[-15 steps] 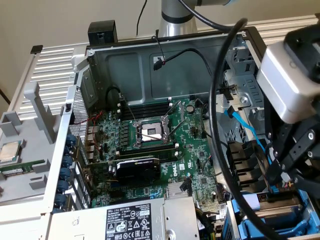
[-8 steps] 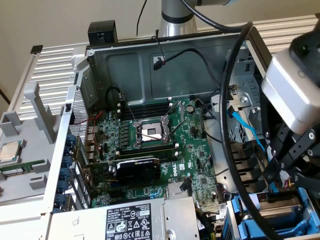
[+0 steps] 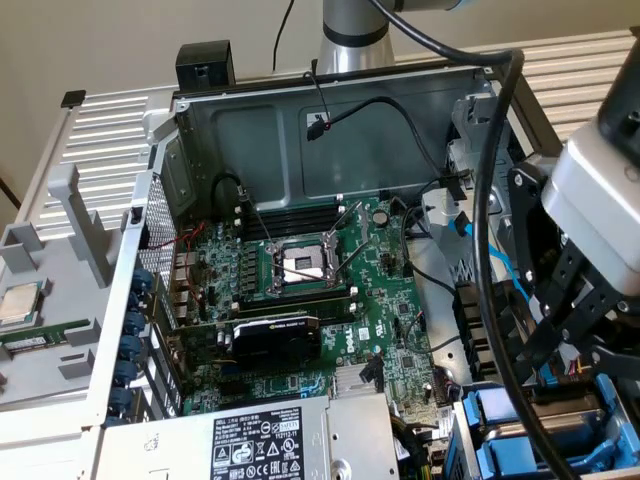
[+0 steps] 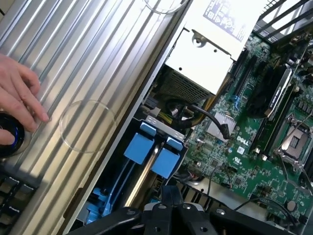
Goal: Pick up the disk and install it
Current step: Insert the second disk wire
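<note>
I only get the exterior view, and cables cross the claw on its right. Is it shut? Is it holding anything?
Observer: In the wrist view the claw is shut, fingertips together, with nothing between them.
Operator: What's ahead of it?
Observer: Two blue tabs stand side by side at the drive bay's mouth, apart from the fingertips.
Operator: Anyone near the rig?
Observer: Yes. A hand lies on the ribbed metal panel beside the case, touching a round black knob.
</note>
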